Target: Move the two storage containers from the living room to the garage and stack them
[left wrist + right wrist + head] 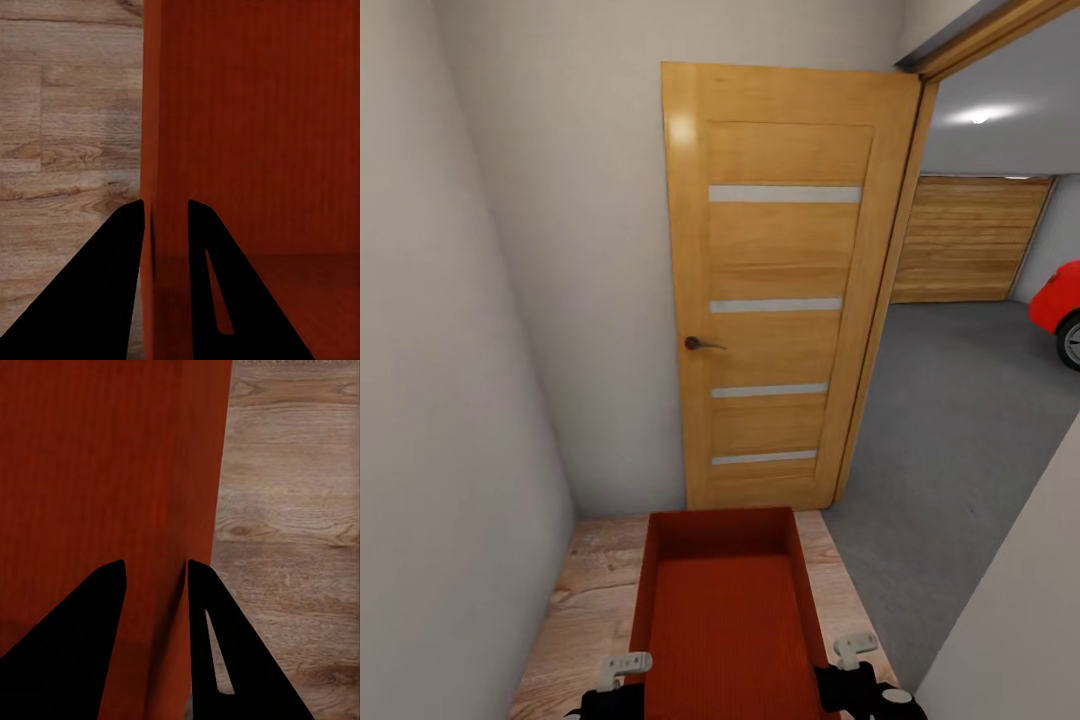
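A: Where is the bin?

B: One storage container (pixel 725 610) is carried straight ahead of the trunk, above the wood plank floor (pixel 585 590), its long axis pointing away from the robot toward the wooden door (pixel 785 290). The left claw (pixel 622 668) is clamped on its left side wall, the right claw (pixel 852 650) on its right side wall.

A: Are both really closed on it?

B: In the left wrist view the left claw (pixel 165 225) has one finger outside and one inside the thin wall, pinching it. The right wrist view shows the same for the right claw (pixel 155 581). So both grip the same bin, neither arm nearer than the other.

A: And which way does the garage lie?

B: Off to the right. The door stands open against the wall dead ahead, and the opening beside it shows the grey concrete floor (pixel 950 400) and part of a red car (pixel 1060 310). I judge the coming move is a turn to the right, so the bin's long axis lines up with the doorway before it goes through.
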